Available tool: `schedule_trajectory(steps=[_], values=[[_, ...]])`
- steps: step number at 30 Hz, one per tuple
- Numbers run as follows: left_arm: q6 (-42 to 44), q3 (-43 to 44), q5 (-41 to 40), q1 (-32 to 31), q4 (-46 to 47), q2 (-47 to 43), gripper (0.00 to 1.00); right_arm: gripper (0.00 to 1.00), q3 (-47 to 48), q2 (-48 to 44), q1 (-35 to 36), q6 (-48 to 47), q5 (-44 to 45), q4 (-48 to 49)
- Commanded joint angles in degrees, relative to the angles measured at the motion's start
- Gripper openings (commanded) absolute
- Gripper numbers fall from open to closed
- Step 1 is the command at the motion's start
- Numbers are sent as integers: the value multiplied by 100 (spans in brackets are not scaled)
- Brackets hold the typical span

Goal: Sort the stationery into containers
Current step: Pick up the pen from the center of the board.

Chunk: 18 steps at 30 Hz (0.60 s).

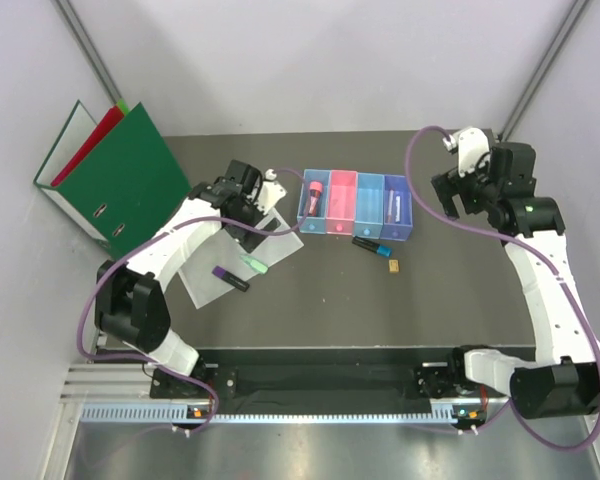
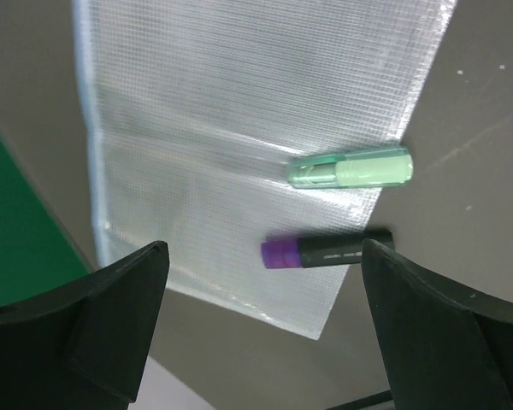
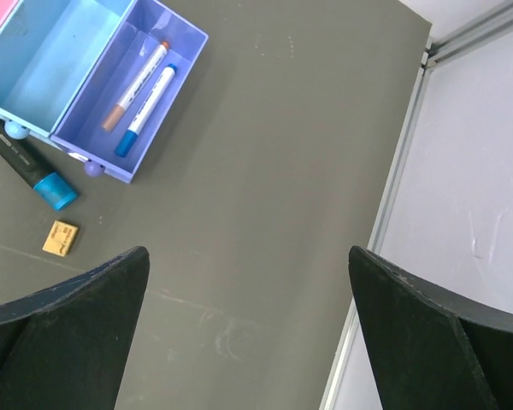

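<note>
The containers (image 1: 355, 205) stand in a joined row at mid-table. A pink-capped glue stick (image 1: 314, 196) lies in the light blue one, and two pens (image 3: 144, 85) lie in the purple bin (image 3: 194, 40). A black marker with a blue cap (image 1: 370, 244) and a tiny tan block (image 1: 392, 266) lie in front of the row. A green highlighter (image 2: 350, 168) and a purple-capped marker (image 2: 325, 252) rest on the clear sleeve (image 2: 239, 128). My left gripper (image 2: 263, 256) hangs open above them and holds nothing. My right gripper (image 3: 248, 256) is open over bare table, right of the bins.
Green and red ring binders (image 1: 115, 180) lean at the back left, close to the sleeve. The table's right edge and a metal frame rail (image 3: 393, 222) run beside my right gripper. The blue bin (image 3: 51, 60) holds nothing.
</note>
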Motion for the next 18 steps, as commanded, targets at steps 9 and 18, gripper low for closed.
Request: schedule_trajectory(steps=[9,18], values=[[2231,-1112,1046,63,777,-377,93,100,410,-146,297,-24,356,-74],[3973,-603,1722,81,374,412,87,100,366,-172,333,12,462,-127]])
